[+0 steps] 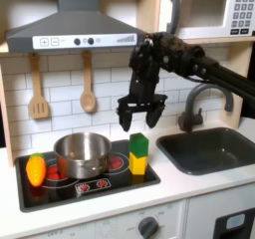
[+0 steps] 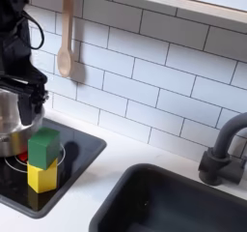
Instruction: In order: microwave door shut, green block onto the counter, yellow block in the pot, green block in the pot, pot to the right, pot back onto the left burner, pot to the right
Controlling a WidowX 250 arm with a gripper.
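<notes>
White tiled wall (image 2: 145,72) behind, grey range hood (image 1: 70,29) above.

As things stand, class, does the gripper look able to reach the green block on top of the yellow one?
Probably yes. The gripper hangs open just above the green block, which sits atop the yellow block. Nothing lies between them; the pot stands off to the first exterior view's left.

counter (image 1: 189,183) with cooktop (image 1: 120,178), seemingly inset
</notes>
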